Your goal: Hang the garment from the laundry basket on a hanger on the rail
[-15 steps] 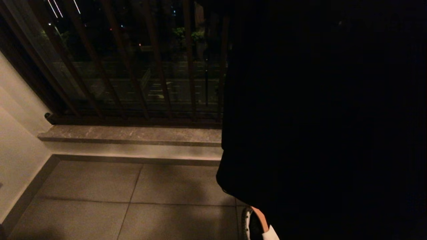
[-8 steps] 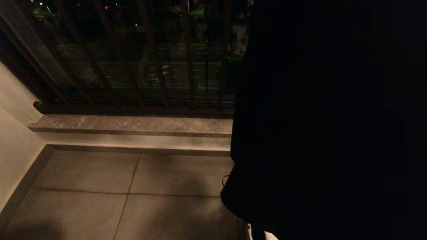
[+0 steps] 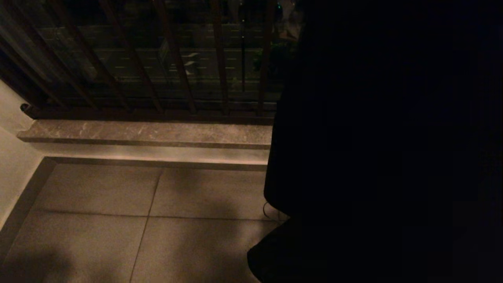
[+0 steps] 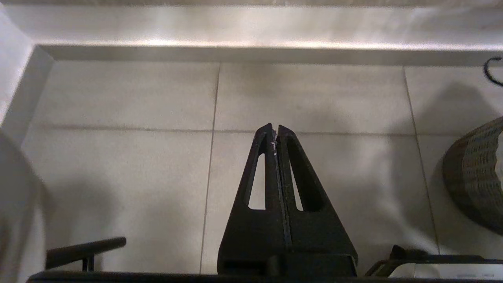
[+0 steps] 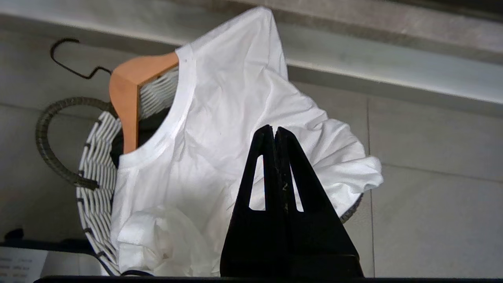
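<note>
Right gripper [image 5: 274, 131] closed, empty, above white garment [image 5: 220, 129] w/ hanger [image 5: 129, 94] in laundry basket [image 5: 94, 165]. Left gripper [image 4: 274, 131] closed; basket possibly at its 3 o'clock.

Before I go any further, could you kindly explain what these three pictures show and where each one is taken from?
This is a two-armed robot on wheels. One picture comes from its head: a tiled floor, a stone ledge, a barred window and a large dark shape blocking the right side. The other two come from cameras on its wrists. The left gripper hangs over bare tiles, fingers shut, holding nothing. The right gripper, also shut and empty, hangs above a woven basket holding a white T-shirt on a wooden hanger.
</note>
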